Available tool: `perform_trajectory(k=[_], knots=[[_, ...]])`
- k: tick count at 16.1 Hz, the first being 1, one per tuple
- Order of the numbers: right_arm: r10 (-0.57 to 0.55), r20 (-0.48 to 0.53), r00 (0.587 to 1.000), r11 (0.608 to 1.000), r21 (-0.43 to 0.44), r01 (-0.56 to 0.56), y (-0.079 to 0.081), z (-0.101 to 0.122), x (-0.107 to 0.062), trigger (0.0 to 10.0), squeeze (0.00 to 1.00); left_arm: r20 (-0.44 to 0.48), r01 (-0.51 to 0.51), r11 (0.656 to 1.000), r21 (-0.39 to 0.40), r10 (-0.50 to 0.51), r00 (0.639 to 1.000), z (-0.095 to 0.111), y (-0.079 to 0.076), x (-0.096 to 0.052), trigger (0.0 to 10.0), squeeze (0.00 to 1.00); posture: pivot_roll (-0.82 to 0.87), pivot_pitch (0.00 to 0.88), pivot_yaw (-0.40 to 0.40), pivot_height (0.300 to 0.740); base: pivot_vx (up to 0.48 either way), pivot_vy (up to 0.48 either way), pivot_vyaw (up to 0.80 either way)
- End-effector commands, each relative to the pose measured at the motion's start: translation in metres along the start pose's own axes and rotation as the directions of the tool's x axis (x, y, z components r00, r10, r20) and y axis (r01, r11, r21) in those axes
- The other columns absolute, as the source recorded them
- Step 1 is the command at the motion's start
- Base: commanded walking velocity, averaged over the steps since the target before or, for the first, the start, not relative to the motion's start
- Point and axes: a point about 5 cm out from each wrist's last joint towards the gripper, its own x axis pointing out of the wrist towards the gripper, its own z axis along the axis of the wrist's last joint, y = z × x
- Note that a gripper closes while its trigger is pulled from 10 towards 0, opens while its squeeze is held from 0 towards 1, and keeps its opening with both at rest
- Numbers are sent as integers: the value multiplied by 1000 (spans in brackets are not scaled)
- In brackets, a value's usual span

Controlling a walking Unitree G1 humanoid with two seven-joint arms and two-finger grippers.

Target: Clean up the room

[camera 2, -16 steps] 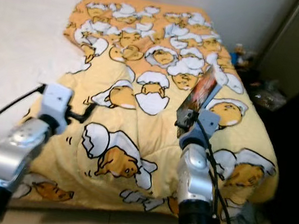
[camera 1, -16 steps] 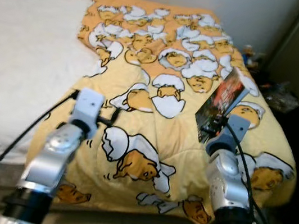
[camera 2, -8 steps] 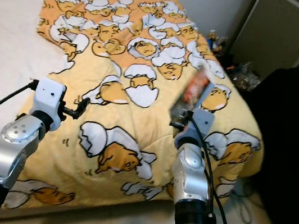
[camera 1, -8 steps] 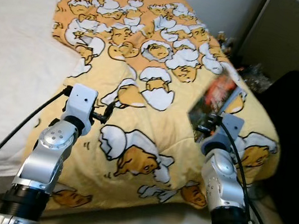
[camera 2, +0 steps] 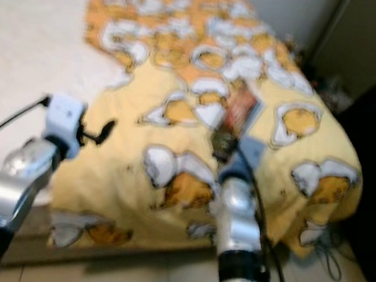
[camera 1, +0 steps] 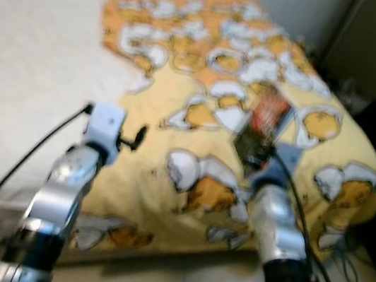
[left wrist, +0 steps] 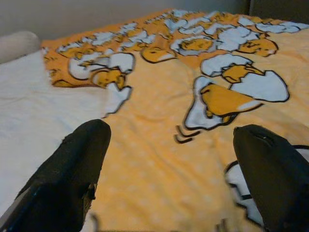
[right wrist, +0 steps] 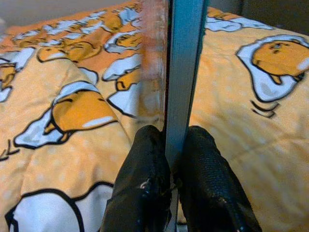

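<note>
— What is being shown, largest first?
— A bed (camera 1: 21,64) is being covered by a quilt (camera 1: 204,86).
— And the grippers?
— A book (camera 1: 263,128) is being gripped edge-on above the quilt by the right gripper (right wrist: 171,159); the left gripper (left wrist: 171,159) is being held spread, grasping nothing.

The blanket (camera 1: 200,107) is yellow and orange, patterned with white eggshells and yellow yolk figures outlined in black. The sheet (camera 1: 26,79) beside it is plain white. The book (camera 1: 263,128) has a red and black cover and a blue spine, pinched by black fingers (right wrist: 145,193)
</note>
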Motion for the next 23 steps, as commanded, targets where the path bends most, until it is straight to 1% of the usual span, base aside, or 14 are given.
perform_trajectory(k=[1,4,7,23], knots=[[18,60,998,1000,3,-18,7,17,4,10000,0,9,-28,1000,7,28,1000,4,9,0,10000,0,0,0,-8,740,0,379,0],[16,63,998,1000,-1,-16,5,18,4,10000,0,14,-37,999,1,37,999,5,8,1,10000,0,2,0,-17,740,0,377,0],[11,61,998,1000,-3,-11,3,19,6,10000,0,12,-29,1000,-1,29,1000,5,6,1,10000,0,1,0,-8,740,0,377,0],[15,59,998,1000,-1,-15,3,17,5,10000,0,6,-25,1000,-4,25,1000,1,3,1,10000,0,-1,0,-10,740,0,390,0]])
